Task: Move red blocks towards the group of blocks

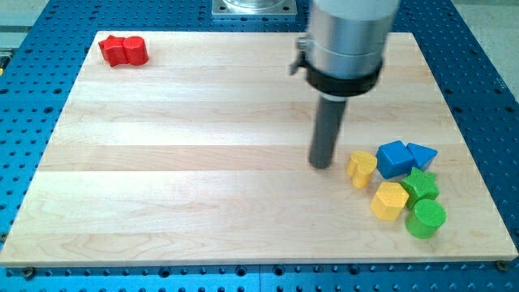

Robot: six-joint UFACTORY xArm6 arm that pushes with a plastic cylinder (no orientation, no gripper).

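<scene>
Two red blocks (123,50) lie pressed together at the board's top left corner; their shapes are hard to make out. A group of blocks sits at the view's lower right: a yellow block (362,168), a yellow hexagon (389,200), a blue block (394,158), a blue triangle (422,154), a green star-like block (420,185) and a green cylinder (426,218). My tip (322,165) rests on the board just left of the upper yellow block, far from the red blocks.
The wooden board (203,162) lies on a blue perforated table (32,97). The arm's grey cylinder body (345,40) hangs over the board's upper right part.
</scene>
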